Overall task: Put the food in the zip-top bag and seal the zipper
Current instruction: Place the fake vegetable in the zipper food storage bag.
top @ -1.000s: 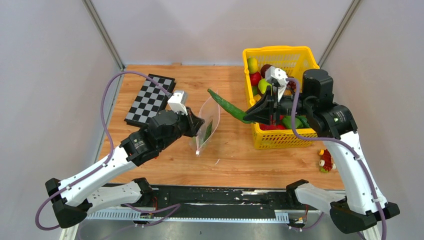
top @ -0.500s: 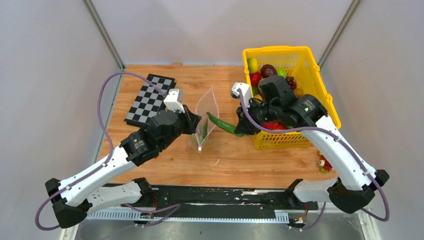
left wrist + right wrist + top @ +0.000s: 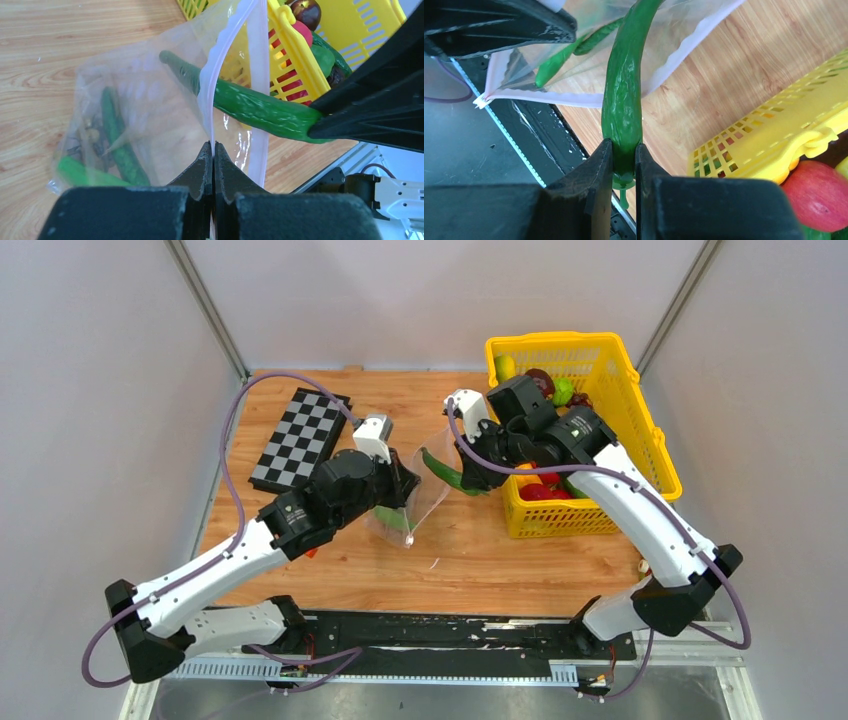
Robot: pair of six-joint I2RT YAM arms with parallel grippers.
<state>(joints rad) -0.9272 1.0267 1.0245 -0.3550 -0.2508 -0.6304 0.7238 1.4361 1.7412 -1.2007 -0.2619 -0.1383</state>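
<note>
My left gripper (image 3: 402,488) (image 3: 213,148) is shut on the near lip of the clear zip-top bag (image 3: 420,485) (image 3: 145,115) and holds its mouth open above the table. The pinkish zipper (image 3: 257,75) (image 3: 574,97) runs along that mouth. My right gripper (image 3: 468,478) (image 3: 624,150) is shut on the stem end of a long green cucumber (image 3: 440,468) (image 3: 250,102) (image 3: 624,95). Its tip pokes through the bag's mouth. Two other green pieces (image 3: 117,135) (image 3: 559,60) lie inside the bag.
A yellow mesh basket (image 3: 625,390) (image 3: 290,55) (image 3: 774,135) at the right holds red apples (image 3: 819,192), green and dark purple fruit. A chessboard (image 3: 300,438) lies at the back left. The table's front edge and black rail (image 3: 430,625) are near the bag.
My right gripper moved left from the basket with the cucumber and pushed its tip into the bag's mouth. My left gripper shifted a little right and back, still holding the bag.
</note>
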